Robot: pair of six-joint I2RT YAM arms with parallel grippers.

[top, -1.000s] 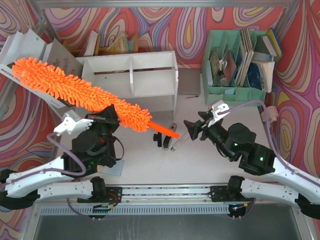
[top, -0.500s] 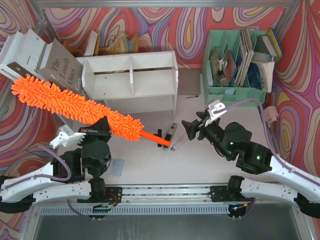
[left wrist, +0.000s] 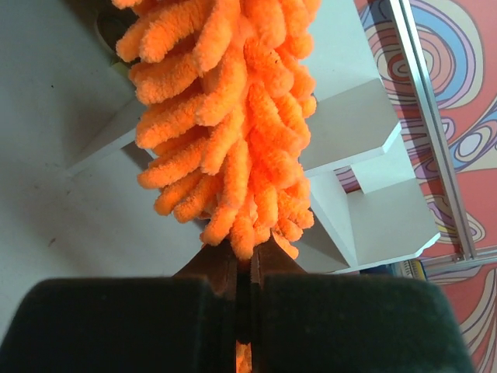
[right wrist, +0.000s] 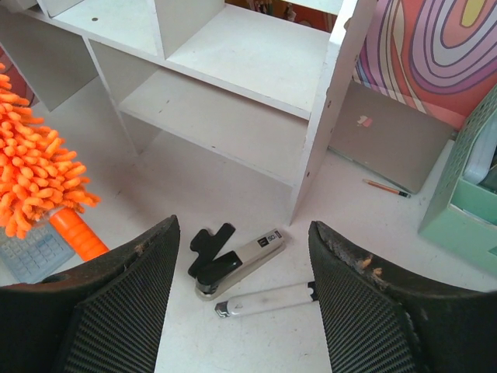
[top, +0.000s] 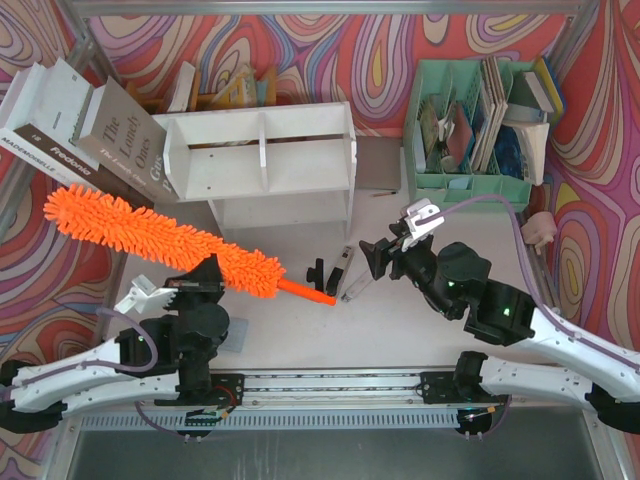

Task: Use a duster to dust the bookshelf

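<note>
The left gripper [top: 203, 283], pinching the duster [top: 165, 240] by its fluffy head, has drawn back toward the near left. The orange head now lies clear of the bookshelf [top: 265, 165], slanting from far left to near right. It seems to hover above the table [top: 400, 330], though the view leaves that unsure. The right gripper [top: 383, 256] stands spread and empty, right of the handle. This sweep looks finished or paused.

The duster [top: 165, 238] is bright orange and the bookshelf [top: 300, 125] white. Right of the bookshelf the organiser [top: 465, 186] is mint green, and behind it the walls [top: 330, 55] are swirly and multicoloured.
</note>
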